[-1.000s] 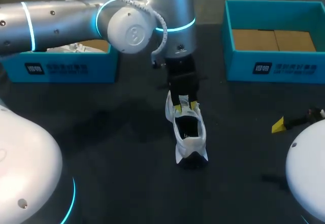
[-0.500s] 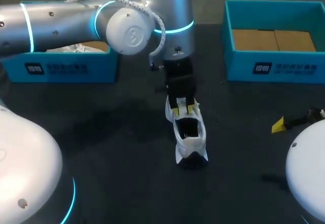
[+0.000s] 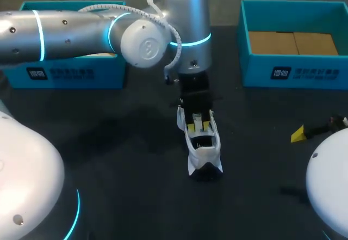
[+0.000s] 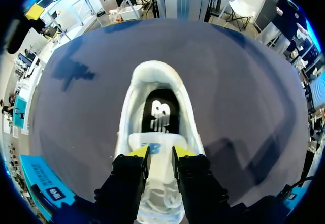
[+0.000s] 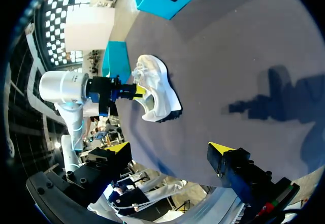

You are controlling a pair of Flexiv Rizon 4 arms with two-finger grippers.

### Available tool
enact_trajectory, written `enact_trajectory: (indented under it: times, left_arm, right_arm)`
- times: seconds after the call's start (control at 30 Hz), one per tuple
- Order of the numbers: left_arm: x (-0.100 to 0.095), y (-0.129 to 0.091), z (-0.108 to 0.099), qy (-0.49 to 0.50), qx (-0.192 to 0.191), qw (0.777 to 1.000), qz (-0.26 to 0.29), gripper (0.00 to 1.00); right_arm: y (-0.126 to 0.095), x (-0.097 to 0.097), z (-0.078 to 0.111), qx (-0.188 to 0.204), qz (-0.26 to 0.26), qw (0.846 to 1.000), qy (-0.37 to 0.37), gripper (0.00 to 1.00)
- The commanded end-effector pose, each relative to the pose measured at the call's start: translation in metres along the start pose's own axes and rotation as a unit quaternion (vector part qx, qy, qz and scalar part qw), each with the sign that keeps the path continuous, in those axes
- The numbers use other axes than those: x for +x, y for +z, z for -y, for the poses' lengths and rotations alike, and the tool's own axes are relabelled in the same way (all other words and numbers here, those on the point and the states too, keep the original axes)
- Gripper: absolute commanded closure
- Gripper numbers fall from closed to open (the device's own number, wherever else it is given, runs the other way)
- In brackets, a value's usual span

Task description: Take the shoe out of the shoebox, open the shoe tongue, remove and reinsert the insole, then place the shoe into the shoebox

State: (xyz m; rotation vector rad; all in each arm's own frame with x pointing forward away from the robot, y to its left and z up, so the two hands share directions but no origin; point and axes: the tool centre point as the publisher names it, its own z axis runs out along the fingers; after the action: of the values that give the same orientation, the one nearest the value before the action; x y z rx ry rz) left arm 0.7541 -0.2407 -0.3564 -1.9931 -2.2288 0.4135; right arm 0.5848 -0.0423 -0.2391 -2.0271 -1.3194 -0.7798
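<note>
Right gripper (image 5: 167, 148): nearest, off to the shoe's right and well apart from it. Fingers spread wide, nothing between them.

Shoe (image 3: 203, 148): white, standing on the dark table (image 3: 109, 142), outside both boxes. Black insole (image 4: 160, 116) is seated inside, seen through the opening.

Left gripper (image 4: 160, 155): at the shoe's far end, tips down at the opening. Fingers are drawn nearly together on the white tongue (image 4: 142, 141). It reads as a pinch, though contact is partly hidden.

Beyond the shoe: left shoebox (image 3: 70, 72) to its far left, right shoebox (image 3: 296, 68) to its far right. Both are teal, open-topped and well apart from the shoe.
</note>
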Motion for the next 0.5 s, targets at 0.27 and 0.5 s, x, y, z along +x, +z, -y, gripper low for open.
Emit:
enact_trajectory:
  times: [0.27, 0.5]
  left_arm:
    - [0.004, 0.015, -0.008, -0.013, 0.009, 1.000, -0.012, 0.71]
    - [0.001, -0.031, -0.005, -0.011, -0.002, 0.999, 0.033, 0.73]
  right_arm:
    - [0.000, 0.001, 0.001, -0.001, 0.002, 1.000, 0.001, 0.00]
    - [0.000, 0.001, 0.001, -0.001, 0.002, 1.000, 0.001, 0.00]
